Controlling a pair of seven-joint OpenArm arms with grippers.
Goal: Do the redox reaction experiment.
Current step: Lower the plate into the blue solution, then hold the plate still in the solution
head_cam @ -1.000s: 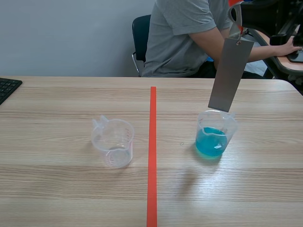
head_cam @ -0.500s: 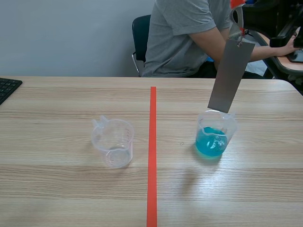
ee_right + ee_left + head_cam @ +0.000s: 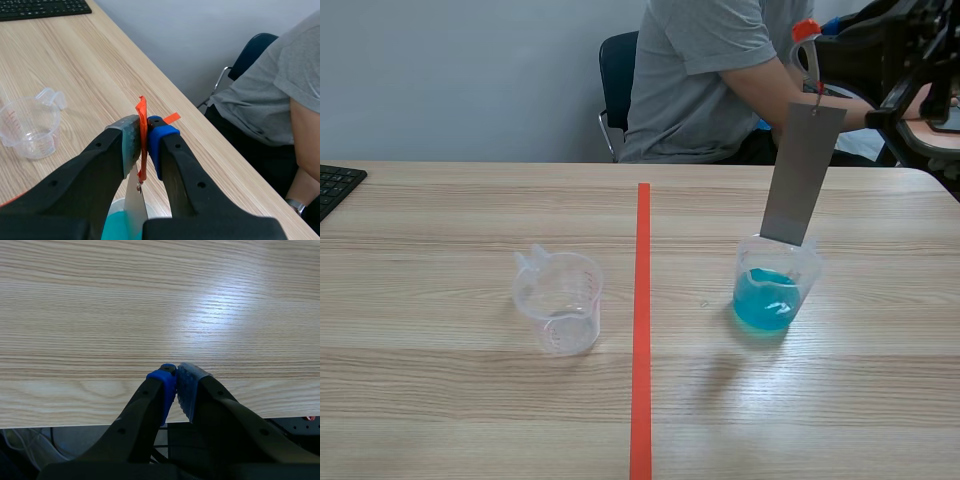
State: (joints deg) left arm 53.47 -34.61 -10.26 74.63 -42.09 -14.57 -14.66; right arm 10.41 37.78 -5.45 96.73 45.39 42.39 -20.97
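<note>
Now: my right end effector (image 3: 143, 135) pinches orange tab (image 3: 142, 114) so grey strip (image 3: 802, 170) hangs free, tip at blue-solution beaker (image 3: 775, 290) rim, ready to dip. Left end effector (image 3: 176, 377) closed, empty.

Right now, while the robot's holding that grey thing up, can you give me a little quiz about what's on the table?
1. True or false: the left gripper is shut on nothing.
2. Pick one: a grey strip hangs by an orange tab from the right gripper. The liquid in the cup below it is A green, B blue, C red.
3. Count: how many clear cups stand on the table?

Key:
1. True. Its fingers meet with nothing between them.
2. B, blue.
3. Two: that cup and an empty cup across the tape line.
</note>
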